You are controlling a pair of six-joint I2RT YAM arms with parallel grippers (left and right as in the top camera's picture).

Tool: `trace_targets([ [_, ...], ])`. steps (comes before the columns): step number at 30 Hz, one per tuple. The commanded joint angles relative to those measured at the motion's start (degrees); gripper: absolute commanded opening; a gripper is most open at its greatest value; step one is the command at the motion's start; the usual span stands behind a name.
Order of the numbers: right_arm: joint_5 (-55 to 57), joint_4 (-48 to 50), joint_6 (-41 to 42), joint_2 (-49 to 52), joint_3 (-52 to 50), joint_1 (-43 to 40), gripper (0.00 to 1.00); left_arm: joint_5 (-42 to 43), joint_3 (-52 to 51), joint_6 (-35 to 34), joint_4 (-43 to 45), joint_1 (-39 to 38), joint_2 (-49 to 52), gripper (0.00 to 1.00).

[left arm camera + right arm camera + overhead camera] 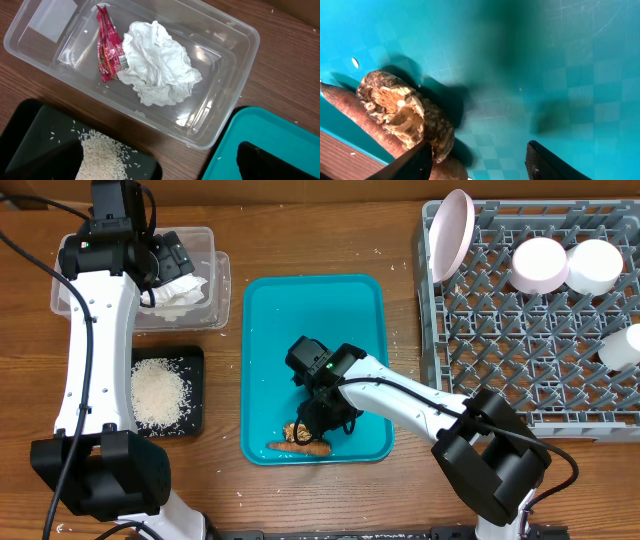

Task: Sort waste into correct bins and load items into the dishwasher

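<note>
A brown crumbly food scrap [405,112] lies on the teal tray [270,330] beside a long orange-brown piece [298,447] at the tray's front edge. My right gripper [477,162] is open low over the tray, its left finger touching the scrap, nothing between the jaws. My left gripper [160,167] is open and empty above the clear plastic bin [225,75], which holds a crumpled white tissue [157,62] and a red wrapper [106,45].
A black tray of rice [160,390] sits front left. A grey dishwasher rack [540,350] on the right holds a pink plate [450,230] and white cups [540,265].
</note>
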Motion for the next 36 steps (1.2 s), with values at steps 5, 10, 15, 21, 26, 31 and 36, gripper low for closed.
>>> trace_targets([
  [5, 1.0, 0.8, 2.4, 0.2, -0.1, 0.3, 0.52, 0.2, -0.2, -1.0, 0.1, -0.2, -0.7, 1.0],
  [10, 2.1, 0.8, 2.8, 0.2, -0.1, 0.3, 0.34, 0.2, -0.2, -1.0, 0.1, -0.2, -0.7, 1.0],
  [15, 2.1, 0.8, 2.8, 0.2, -0.1, 0.3, 0.29, 0.2, -0.2, -1.0, 0.1, -0.2, -0.7, 1.0],
  [21, 1.1, 0.3, 2.8, 0.2, 0.1, 0.2, 0.29, 0.2, -0.2, -1.0, 0.1, -0.2, -0.7, 1.0],
  [26, 1.4, -0.5, 2.6, 0.2, 0.1, 0.1, 0.29, 0.2, -0.2, -1.0, 0.1, -0.2, -0.7, 1.0],
  [31, -4.3, -2.9, -1.5, 0.0, 3.0, 0.2, 0.32, 0.2, -0.2, -1.0, 0.1, -0.2, -0.7, 1.0],
  [36, -4.5, -4.3, -3.3, 0.0, 4.8, 0.2, 0.35, 0.2, -0.2, -1.0, 0.1, -0.2, -0.7, 1.0],
])
